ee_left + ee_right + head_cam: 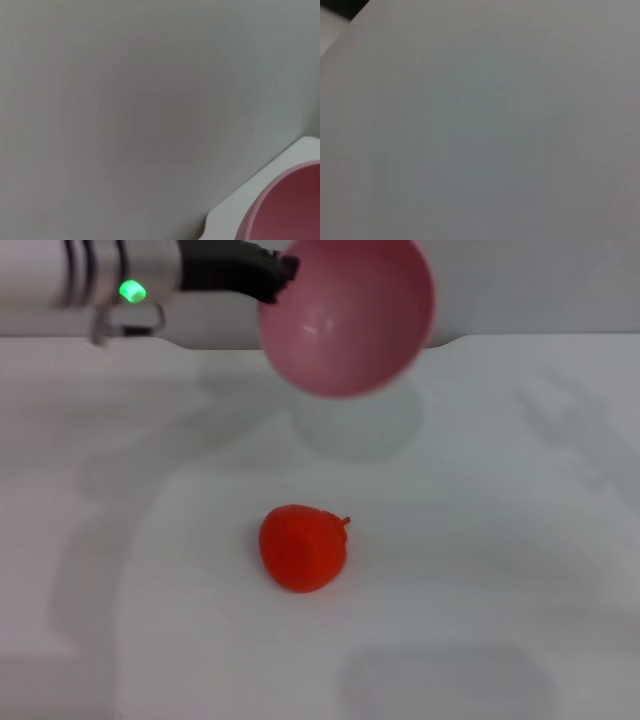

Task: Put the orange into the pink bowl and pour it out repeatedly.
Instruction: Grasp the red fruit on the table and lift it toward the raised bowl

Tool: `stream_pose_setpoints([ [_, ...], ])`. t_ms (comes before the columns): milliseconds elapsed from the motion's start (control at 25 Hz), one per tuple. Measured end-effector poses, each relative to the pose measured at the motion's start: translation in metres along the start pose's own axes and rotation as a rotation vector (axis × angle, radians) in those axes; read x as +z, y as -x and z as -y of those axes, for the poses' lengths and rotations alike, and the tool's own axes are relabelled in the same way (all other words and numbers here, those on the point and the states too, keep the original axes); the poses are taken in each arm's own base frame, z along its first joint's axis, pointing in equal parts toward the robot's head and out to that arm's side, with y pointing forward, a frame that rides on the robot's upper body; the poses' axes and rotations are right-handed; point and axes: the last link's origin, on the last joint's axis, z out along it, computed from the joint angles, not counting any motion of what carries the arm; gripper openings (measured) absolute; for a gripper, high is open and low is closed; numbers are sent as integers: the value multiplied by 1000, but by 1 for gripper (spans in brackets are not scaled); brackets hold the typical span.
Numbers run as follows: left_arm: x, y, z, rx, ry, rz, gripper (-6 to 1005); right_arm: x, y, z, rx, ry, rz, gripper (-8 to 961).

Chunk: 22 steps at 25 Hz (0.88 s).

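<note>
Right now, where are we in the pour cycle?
A pour looks done: the orange lies on the white table, and the pink bowl is empty. In hand: the left gripper holds the bowl by its rim, lifted and tipped with its opening facing the camera. Left: set the bowl upright and put the orange back in. The right arm is out of view.

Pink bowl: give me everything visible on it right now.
The pink bowl is a smooth, glossy, plastic-looking hemisphere, plain and unmarked. It is lifted off the white table and tipped on its side, opening facing the head camera, inside empty. The left gripper grips its rim at the robot's left edge. Nothing else touches it. The orange lies on the table nearer the robot, apart from it. The left wrist view catches only a curved slice of its rim.
</note>
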Motion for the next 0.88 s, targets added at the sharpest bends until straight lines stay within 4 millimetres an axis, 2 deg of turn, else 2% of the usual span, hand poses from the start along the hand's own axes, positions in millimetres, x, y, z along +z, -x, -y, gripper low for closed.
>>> stream_pose_setpoints([
  [80,0,0,0,0,0,0,43,1,-3,-3,-26,39,-48,605],
  [120,-24,-7,41,-98,10,60,43,1,-4,-3,-37,60,-77,605],
  [160,-24,-7,41,-98,10,60,43,0,-5,-3,-43,77,-107,605],
  [200,-31,-7,51,-110,-15,78,43,-2,-6,-2,-39,90,-137,605],
  [240,-46,-7,70,-137,-66,97,43,-4,-6,1,-35,100,-172,605],
  [360,-46,-7,70,-137,-66,97,43,-10,-11,13,8,114,-316,605],
  [400,-77,-1,99,-211,-129,96,43,-11,-13,16,16,117,-368,605],
  [440,-77,-1,99,-211,-129,96,43,-11,-15,19,30,118,-422,605],
  [480,-90,7,107,-250,-139,90,43,-10,-18,23,48,118,-484,604],
  [560,-90,7,107,-250,-139,90,43,-5,-25,26,73,129,-612,604],
  [600,-97,15,111,-270,-145,94,43,2,-30,26,82,145,-693,604],
  [680,-99,22,111,-280,-144,108,43,16,-40,23,84,175,-839,604],
  [760,-97,24,107,-279,-131,120,43,34,-51,13,73,219,-960,604],
  [880,-92,27,102,-272,-113,138,43,63,-70,-15,20,343,-1101,604],
])
